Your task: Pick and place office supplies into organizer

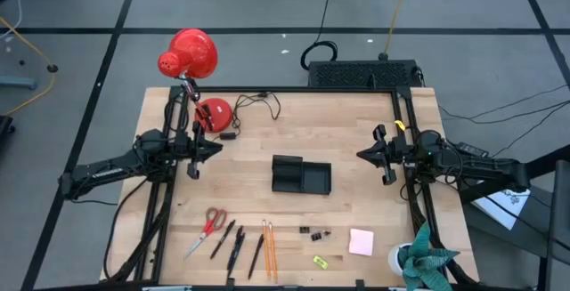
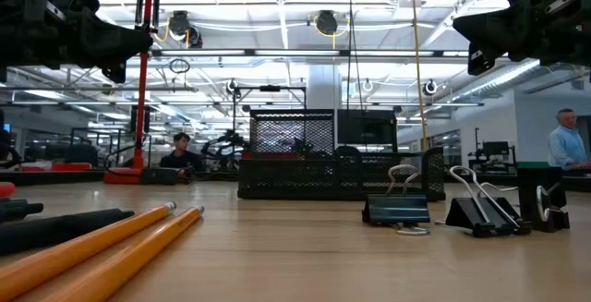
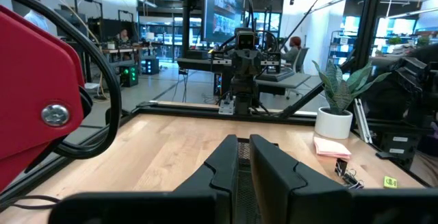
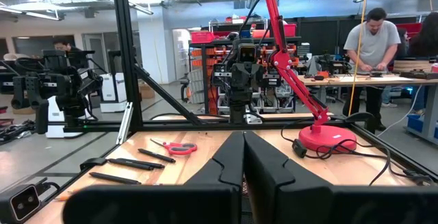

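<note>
The black organizer [image 1: 301, 177] stands on the wooden table's middle. Along the near edge lie red-handled scissors [image 1: 211, 224], black pens [image 1: 230, 240], orange pencils [image 1: 267, 246], small black binder clips [image 1: 313, 233], a pink sticky-note pad [image 1: 361, 241] and a small yellow piece [image 1: 321, 261]. My left gripper [image 1: 214, 149] hovers left of the organizer, pointing level at it, fingers slightly open and empty [image 3: 243, 142]. My right gripper [image 1: 361, 155] hovers to the organizer's right, facing it, shut and empty [image 4: 243, 136]. The low view shows the pencils [image 2: 111, 242] and clips [image 2: 480, 214] up close.
A red desk lamp [image 1: 191, 55] rises at the far left; its base [image 1: 214, 113] and cable lie on the table. A potted plant [image 1: 423, 260] stands at the near right corner. A black box [image 1: 361, 75] sits beyond the far edge. People work in the room behind.
</note>
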